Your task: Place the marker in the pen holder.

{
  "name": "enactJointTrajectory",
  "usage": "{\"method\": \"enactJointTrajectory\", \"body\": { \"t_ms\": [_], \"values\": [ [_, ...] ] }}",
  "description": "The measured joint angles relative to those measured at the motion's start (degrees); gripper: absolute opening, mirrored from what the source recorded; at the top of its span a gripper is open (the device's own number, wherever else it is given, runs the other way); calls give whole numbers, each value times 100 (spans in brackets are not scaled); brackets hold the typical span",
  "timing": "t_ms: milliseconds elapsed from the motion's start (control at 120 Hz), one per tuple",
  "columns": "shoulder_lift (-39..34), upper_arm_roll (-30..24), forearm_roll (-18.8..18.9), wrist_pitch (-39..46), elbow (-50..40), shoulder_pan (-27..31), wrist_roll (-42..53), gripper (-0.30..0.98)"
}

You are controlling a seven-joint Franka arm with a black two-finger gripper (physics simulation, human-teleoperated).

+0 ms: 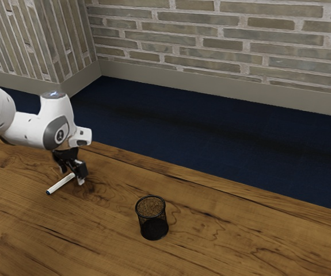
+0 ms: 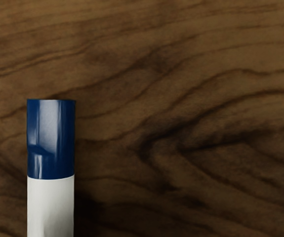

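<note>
In the exterior view, my gripper (image 1: 73, 176) is low over the table near the exterior view's left, its fingers apart. A white marker (image 1: 60, 184) slants from beside the fingers, its dark end pointing down and away from them; whether it touches a finger or the table I cannot tell. The wrist view shows that marker (image 2: 51, 205) with a blue cap, off to one side of the hand's centre. The black mesh pen holder (image 1: 152, 218) stands upright on the table, apart from the gripper, to its right in the exterior view.
The wooden table (image 1: 228, 241) extends around the pen holder and beneath the hand. Beyond its far edge are a dark blue floor (image 1: 211, 138) and a brick wall (image 1: 223, 43).
</note>
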Motion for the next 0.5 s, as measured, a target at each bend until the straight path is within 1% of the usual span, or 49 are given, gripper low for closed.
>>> {"method": "enactJointTrajectory", "body": {
  "t_ms": [292, 500],
  "values": [
    [255, 42, -331, 286, 167, 10, 561, 69],
    [347, 139, -409, 340, 335, 17, 826, 69]
  ]
}}
